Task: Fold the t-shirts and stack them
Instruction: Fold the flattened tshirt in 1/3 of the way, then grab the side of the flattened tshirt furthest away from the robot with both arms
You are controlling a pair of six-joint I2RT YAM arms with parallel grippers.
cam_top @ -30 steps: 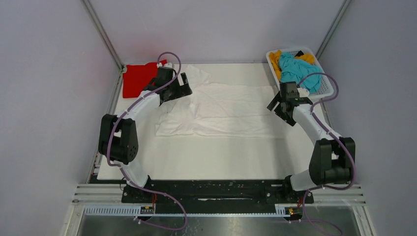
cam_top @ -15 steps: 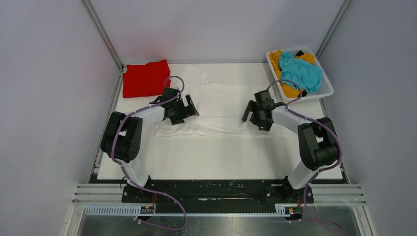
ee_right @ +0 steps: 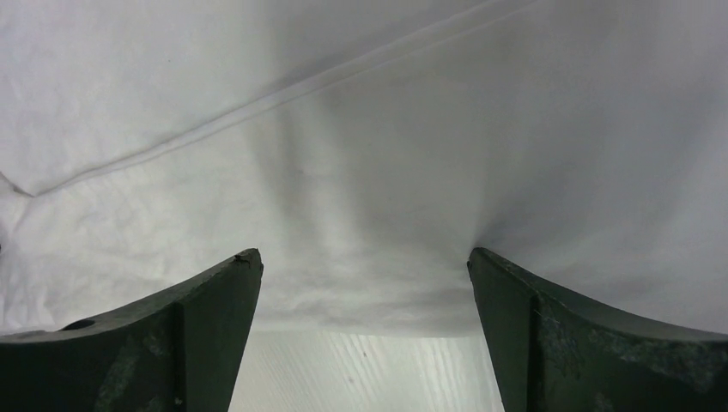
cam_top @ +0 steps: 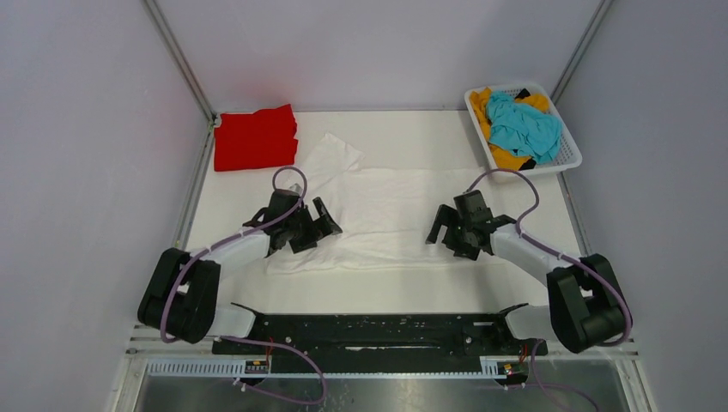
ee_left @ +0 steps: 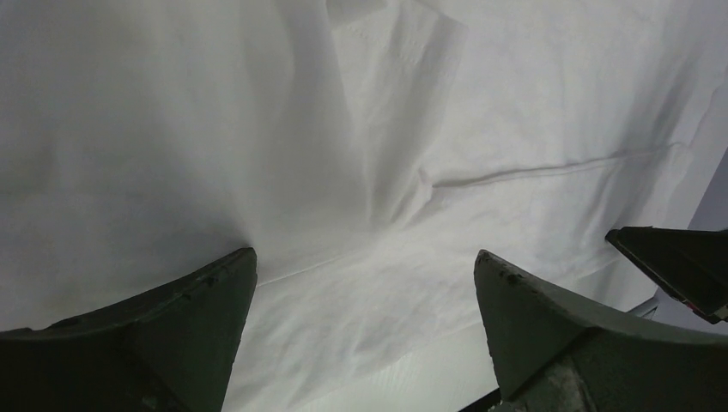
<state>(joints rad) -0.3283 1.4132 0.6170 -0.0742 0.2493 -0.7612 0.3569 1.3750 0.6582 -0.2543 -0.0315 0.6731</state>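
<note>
Since the earlier frames, both arms have drawn back from the far side of the white t-shirt (cam_top: 386,202) to its near hem. The red t-shirt (cam_top: 255,137), then part-covered by the left arm, now shows in full.

I find the left end effector (cam_top: 316,230) over the white t-shirt's near-left corner, fingers spread wide, nothing between them. The right end effector (cam_top: 445,239) sits over the near-right stretch of the hem, likewise spread and holding nothing. I cannot tell whether either set of fingertips touches the cloth.

The white t-shirt lies spread and creased on the surface (cam_top: 386,287). The red t-shirt lies folded just beyond its far-left sleeve, apart from it. Beyond its far-right corner the teal t-shirt (cam_top: 522,127) is bunched on top of the orange-yellow t-shirt (cam_top: 506,159) inside the white slotted basket (cam_top: 571,159).
</note>
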